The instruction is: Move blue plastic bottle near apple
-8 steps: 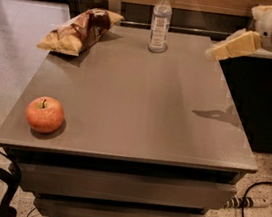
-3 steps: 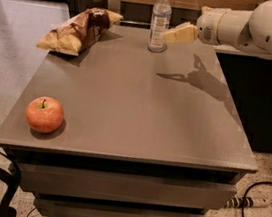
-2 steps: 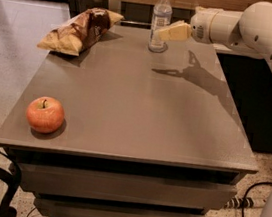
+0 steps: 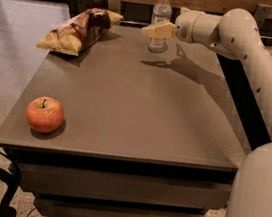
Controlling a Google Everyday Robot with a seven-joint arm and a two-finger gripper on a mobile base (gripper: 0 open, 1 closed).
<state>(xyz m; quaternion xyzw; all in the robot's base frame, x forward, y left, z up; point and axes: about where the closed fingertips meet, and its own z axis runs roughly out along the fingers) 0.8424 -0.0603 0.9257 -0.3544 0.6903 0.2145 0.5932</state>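
The hand (image 4: 148, 30) was seen at the back of the worktop (image 4: 140, 111), laid across the bottle (image 4: 162, 9) at label height. Its pale tip reached just past the side of the bottle that faced the bag (image 4: 79, 28). A moment earlier that tip had only reached across most of the bottle, and before that the hand had been held over the worktop's side edge, well away. The hand had thus been carried across to the bottle, while the bottle itself had not been shifted.

The hand was fully opened. It was seen as one cream wedge in front of the bottle, and the bottle was not gripped but merely overlapped. The arm (image 4: 245, 50) was stretched out behind the hand, and its shadow (image 4: 182, 66) was cast on the worktop just beside the bottle.

The bottle was stood upright near the back edge, with its white cap on top. The bag was left lying at a back corner. The apple (image 4: 45, 114) was left at the front corner on the bag's side, stem up, well apart from bottle and hand, as before.
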